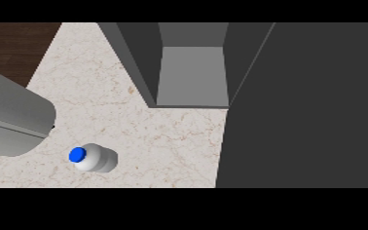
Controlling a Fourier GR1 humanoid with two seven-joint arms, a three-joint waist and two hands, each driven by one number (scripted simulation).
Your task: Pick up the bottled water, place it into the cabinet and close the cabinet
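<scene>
Water bottle (92,157), blue cap, stands upright on the marble worktop (144,126), just right of a grey forearm (22,119) entering at the left edge. Neither hand is visible, so their state cannot be told. Cabinet (191,78) stands open, well beyond the bottle, interior bare.

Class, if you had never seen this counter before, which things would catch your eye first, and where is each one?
First the bottled water, white with a bright blue cap, standing at the lower left of the pale marble counter. Next the grey cabinet, open at top centre, with its dark door filling the right side. A grey forearm enters at the left edge; no hand shows.
</scene>
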